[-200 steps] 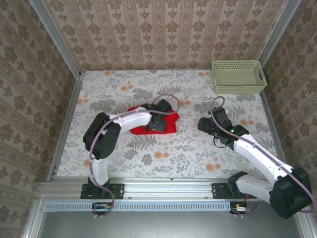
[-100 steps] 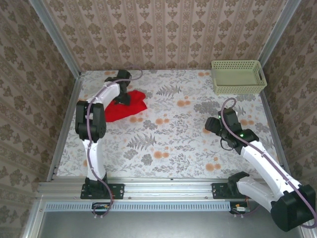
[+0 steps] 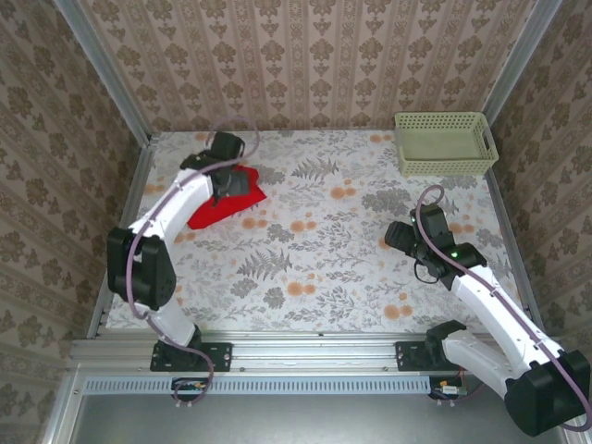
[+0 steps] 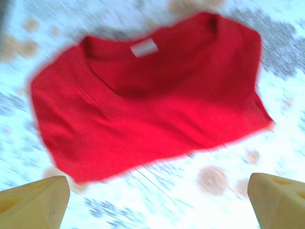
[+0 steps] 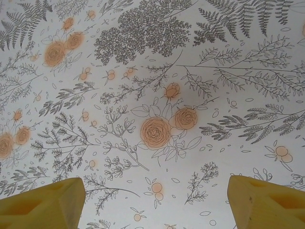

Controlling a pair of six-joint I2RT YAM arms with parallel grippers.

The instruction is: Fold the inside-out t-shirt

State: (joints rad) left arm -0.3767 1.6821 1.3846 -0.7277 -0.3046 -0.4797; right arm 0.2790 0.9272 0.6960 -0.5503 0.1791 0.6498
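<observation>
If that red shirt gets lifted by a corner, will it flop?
The bright red cloth t-shirt would probably flop and hang: it lies rumpled, with soft creases. It looks light: thin, lying nearly flat. Pushed, it would likely bunch up, as its wavy hem suggests.

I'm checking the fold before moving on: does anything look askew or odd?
The red t-shirt lies slanted near the table's far left corner, edges uneven, neck label showing. The left hand hovers open above it.

One red t-shirt (image 3: 205, 213), one pale green basket (image 3: 449, 167), one floral table (image 3: 314, 254), and two hands: left hand (image 4: 157, 192), right hand (image 5: 155, 196)
</observation>
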